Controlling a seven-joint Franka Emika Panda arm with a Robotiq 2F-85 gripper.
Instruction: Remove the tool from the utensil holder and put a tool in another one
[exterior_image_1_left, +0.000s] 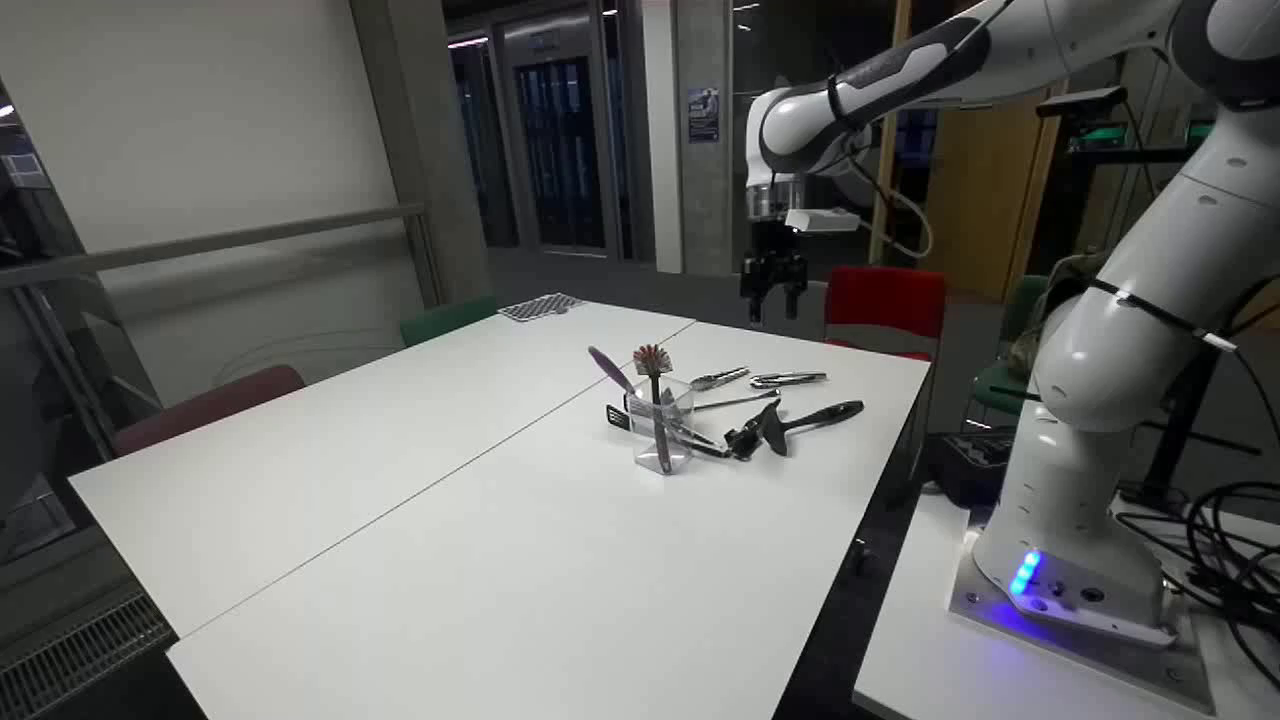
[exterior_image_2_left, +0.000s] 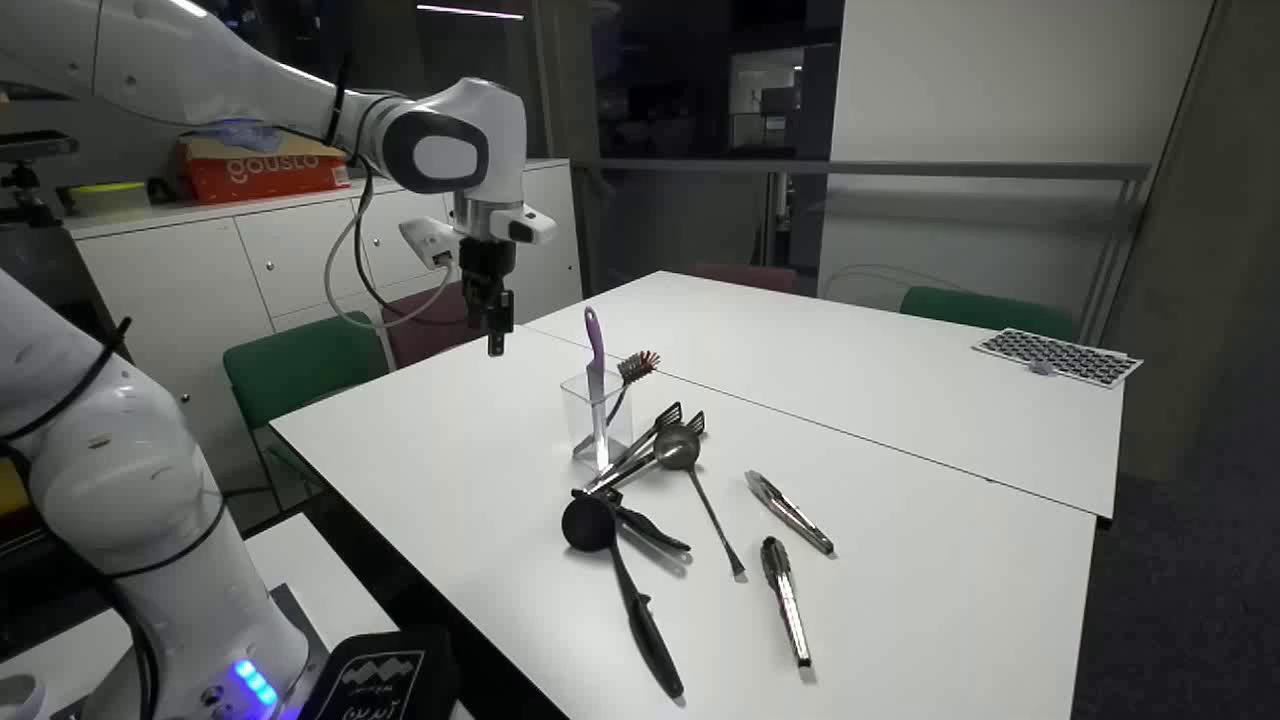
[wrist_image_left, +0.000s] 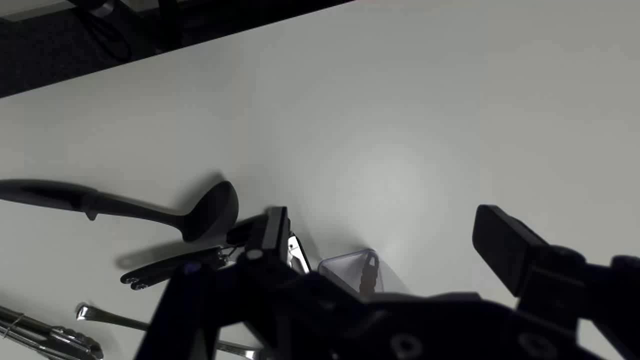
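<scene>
The clear, square-sided utensil holder (exterior_image_1_left: 683, 452) stands upright on the white table; it also shows in another exterior view (exterior_image_2_left: 577, 425). A brush with a red and dark bristle head (exterior_image_2_left: 638, 367) and a purple-handled utensil (exterior_image_2_left: 594, 345) lean inside it. The brush head also shows in an exterior view (exterior_image_1_left: 652, 360). In the wrist view the holder's rim (wrist_image_left: 345, 256) shows with a dark reddish handle end (wrist_image_left: 369, 275) inside; the rest is hidden behind the gripper body. My gripper (exterior_image_1_left: 774, 310) hangs above the table, pointing down, apart from the holder. In the wrist view its jaws (wrist_image_left: 385, 225) are wide open and empty.
Beside the holder lie a black ladle (exterior_image_2_left: 630, 590), a black-handled tool (exterior_image_2_left: 650, 528), a metal ladle (exterior_image_2_left: 677, 447) and slotted utensils (exterior_image_2_left: 668, 414). Two metal tongs (exterior_image_2_left: 790, 512) (exterior_image_2_left: 786, 600) lie farther along. A patterned panel (exterior_image_2_left: 1058, 357) lies at the table's far edge.
</scene>
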